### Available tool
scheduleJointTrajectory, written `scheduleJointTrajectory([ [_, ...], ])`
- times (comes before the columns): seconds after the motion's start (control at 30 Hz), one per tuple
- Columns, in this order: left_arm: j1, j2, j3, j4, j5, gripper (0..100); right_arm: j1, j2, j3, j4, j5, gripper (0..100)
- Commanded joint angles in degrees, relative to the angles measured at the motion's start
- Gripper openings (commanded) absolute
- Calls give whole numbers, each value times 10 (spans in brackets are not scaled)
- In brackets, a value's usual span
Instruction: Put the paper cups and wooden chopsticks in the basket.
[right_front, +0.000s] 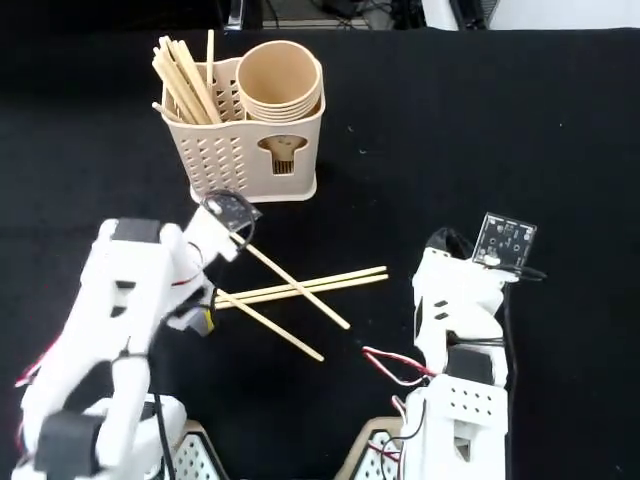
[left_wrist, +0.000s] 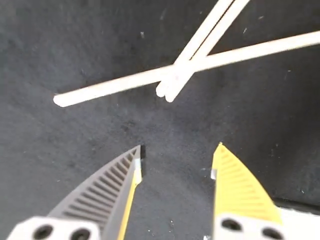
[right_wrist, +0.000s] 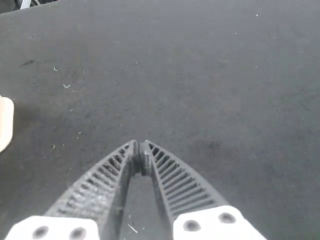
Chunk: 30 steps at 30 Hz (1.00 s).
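Directly ahead of my spread, empty left gripper (left_wrist: 179, 147), loose chopsticks (left_wrist: 200, 61) lay crossed on the table (right_front: 500, 120). I noted the right gripper (right_wrist: 139, 146) pressed together, well apart; cups (right_front: 280, 80) sat in the basket (right_front: 245, 150).

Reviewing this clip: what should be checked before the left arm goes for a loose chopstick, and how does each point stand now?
1. Left hand open: ok.
2. Loose chopsticks lying on the table ahead of it: ok.
3. Target chopstick lying free: not ok, they cross each other.
4. Right hand shut and away from the pile: ok.
5. Basket upright, paper cups inside: ok.
6. Room left in the chopstick compartment: cannot tell.
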Motion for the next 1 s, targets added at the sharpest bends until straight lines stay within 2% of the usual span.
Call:
scheduleJointTrajectory([
  [0.0, 51, -73, 0, -4, -4, 238, 11, -7, -5, -12, -6, 36],
  [0.1, 115, -100, 0, -7, -4, 252, 49, -7, -9, -12, -10, 36],
  [0.27, 184, -100, -8, -33, -4, 396, 108, -7, -22, -12, -36, 34],
  [0.37, 190, -72, -22, -63, -44, 395, 138, -7, -25, -16, -82, 35],
  [0.47, 189, -6, -56, -75, -80, 395, 155, -7, -28, -17, -97, 35],
  [0.67, 198, 127, -147, -97, -81, 395, 156, -7, -33, -17, -97, 35],
  [0.83, 232, 157, -150, -98, -83, 395, 156, -7, -34, -17, -96, 35],
  [0.97, 253, 175, -138, -131, -82, 395, 156, -7, -34, -17, -96, 35],
])
